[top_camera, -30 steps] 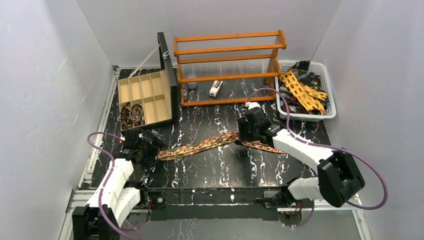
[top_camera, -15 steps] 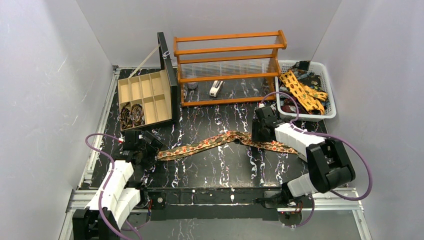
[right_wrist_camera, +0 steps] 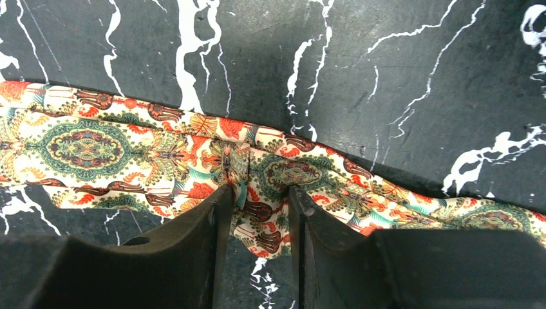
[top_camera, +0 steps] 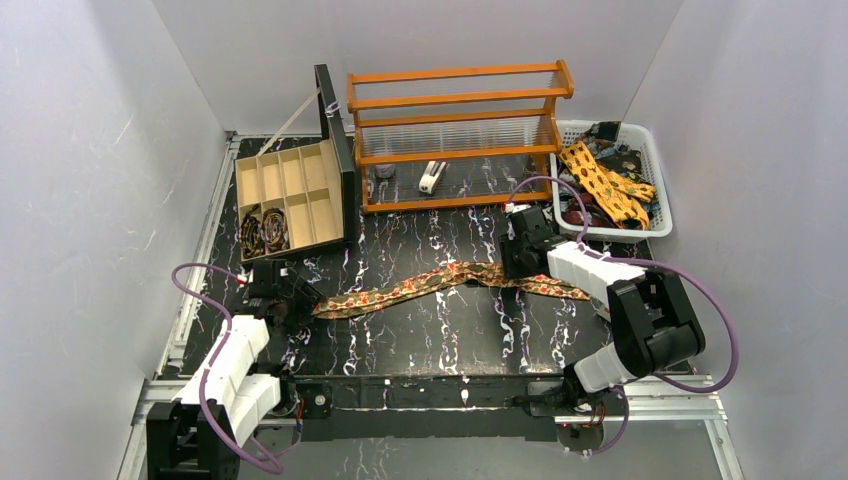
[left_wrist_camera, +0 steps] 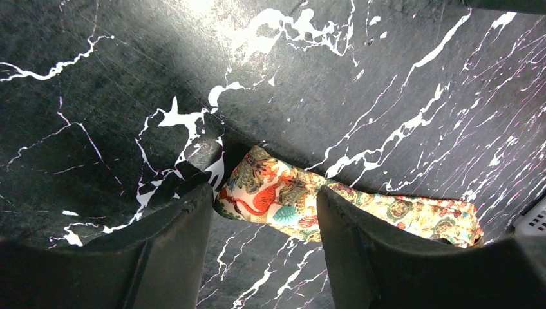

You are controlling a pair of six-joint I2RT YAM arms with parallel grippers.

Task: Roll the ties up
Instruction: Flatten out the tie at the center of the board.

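Black marble table [top_camera: 420,330], tie [top_camera: 440,283], rack [top_camera: 455,135], basket [top_camera: 655,215]

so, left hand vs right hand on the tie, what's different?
The left hand straddles the narrow tip of the red-gold patterned fabric tie, with no gaps beside the cloth; the right hand pinches a bunched fold midway along it. Left jaws stand wider. Both sit low over the black marbled tabletop.

one flat tie [top_camera: 440,283] lies on the table [top_camera: 420,335], across its middle. two coiled ties [top_camera: 263,231] sit in the near compartments of one box [top_camera: 330,130] at far left. one rack [top_camera: 455,130] stands at far centre. one basket [top_camera: 655,160] at far right holds a heap of ties [top_camera: 605,180]; their count cannot be told. two arms, two grippers.
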